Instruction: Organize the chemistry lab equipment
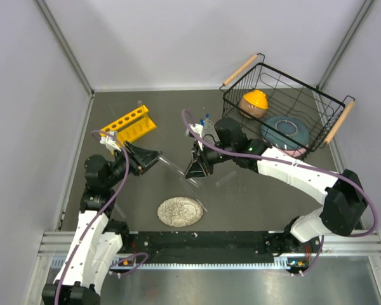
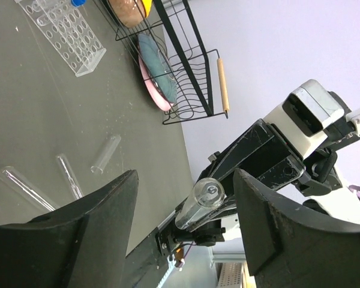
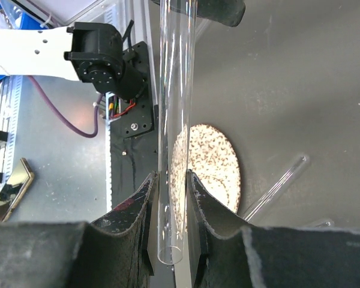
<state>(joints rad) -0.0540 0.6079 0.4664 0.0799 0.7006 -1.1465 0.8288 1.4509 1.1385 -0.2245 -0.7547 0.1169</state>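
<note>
My right gripper (image 1: 195, 170) is shut on a long clear test tube (image 1: 173, 167) and holds it above the table, pointing toward my left gripper (image 1: 153, 156). In the right wrist view the fingers (image 3: 145, 198) clamp the tube (image 3: 174, 108) near its open end. In the left wrist view the tube's rounded end (image 2: 205, 197) sits between my left gripper's (image 2: 185, 179) wide-open jaws, touching neither. A yellow six-hole rack (image 1: 128, 124) lies at the back left. A clear plastic rack (image 2: 66, 33) with a blue-capped vial (image 1: 204, 120) stands mid-table. Three tubes (image 2: 69, 176) lie loose.
A black wire basket (image 1: 286, 105) with dishes stands at the back right. A round speckled disc (image 1: 180, 211) lies near the front edge and shows in the right wrist view (image 3: 213, 162). Another loose tube (image 3: 276, 187) lies beside it.
</note>
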